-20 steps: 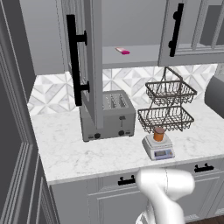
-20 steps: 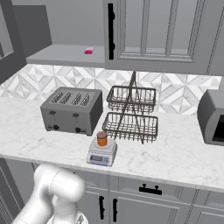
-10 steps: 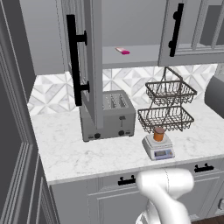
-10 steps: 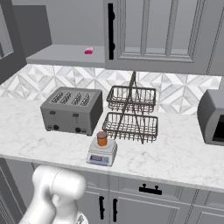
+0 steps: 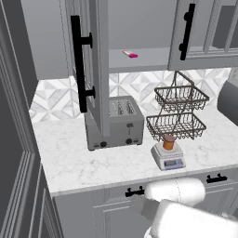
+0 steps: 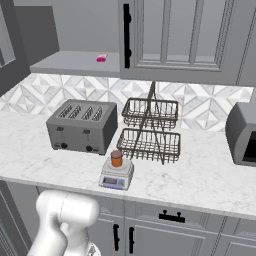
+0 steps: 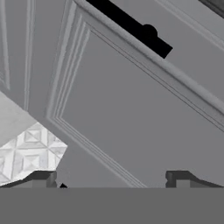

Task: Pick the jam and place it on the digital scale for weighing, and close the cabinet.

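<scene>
The orange-brown jam jar stands upright on the round plate of the small white digital scale, near the counter's front edge. The grey wall cabinet's left door is swung open, edge-on above the toaster, its long black handle facing left. The right door is shut. In the hand view my gripper is open and holds nothing, its fingertips wide apart, close in front of a grey panelled door with a black bar handle.
A grey toaster sits left of the scale, and a two-tier wire basket behind it. A flat pink-and-white item lies on the open cabinet shelf. A dark appliance stands far right. Drawers run below the counter.
</scene>
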Controlling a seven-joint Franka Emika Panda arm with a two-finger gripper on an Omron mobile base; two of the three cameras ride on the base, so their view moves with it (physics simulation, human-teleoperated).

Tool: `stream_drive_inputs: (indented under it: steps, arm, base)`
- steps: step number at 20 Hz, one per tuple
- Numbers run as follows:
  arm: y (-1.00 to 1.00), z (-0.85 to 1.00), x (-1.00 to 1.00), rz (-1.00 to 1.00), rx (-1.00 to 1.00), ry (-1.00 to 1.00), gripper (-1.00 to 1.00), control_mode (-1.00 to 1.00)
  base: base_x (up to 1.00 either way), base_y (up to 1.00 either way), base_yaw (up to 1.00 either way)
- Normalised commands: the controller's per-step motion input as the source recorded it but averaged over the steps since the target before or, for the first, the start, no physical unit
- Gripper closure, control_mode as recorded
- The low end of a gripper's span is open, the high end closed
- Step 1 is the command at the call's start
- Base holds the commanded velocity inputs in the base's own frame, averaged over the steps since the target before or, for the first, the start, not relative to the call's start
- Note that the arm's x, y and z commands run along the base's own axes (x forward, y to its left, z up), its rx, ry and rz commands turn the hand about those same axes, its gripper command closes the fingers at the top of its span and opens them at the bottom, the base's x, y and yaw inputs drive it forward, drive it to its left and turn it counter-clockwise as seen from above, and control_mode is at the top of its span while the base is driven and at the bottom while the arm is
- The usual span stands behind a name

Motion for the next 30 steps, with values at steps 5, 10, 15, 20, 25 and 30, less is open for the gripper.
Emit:
stream_drive_inputs:
  steps: [5,10,15,20,25,30]
  arm:
    - [0.99,0.01,-0.01,0.00,0.20,0.05,-1.00,-1.00]
    - [0.60,0.16,0.31,0.16,0.46,0.32,-1.00,-1.00]
    - [0.08,0.01,0.31,0.22,0.52,0.22,-1.00,-1.00]
    - [0.24,-0.03,0.40,-0.01,0.19,0.00,-1.00,-1.00]
    - [0.20,0.00,0.52,-0.12,0.00,0.05,-1.00,-1.00]
    - [-0.01,0.00,0.55,-0.15,0.00,0.16,-1.00,-1.00]
  base:
    - [0.00,0.00,0.00]
    - [0.00,0.00,0.00]
    - [0.00,0.00,0.00]
    - [0.00,0.00,0.00]
    - [0.00,0.00,0.00]
    - [0.00,0.00,0.00]
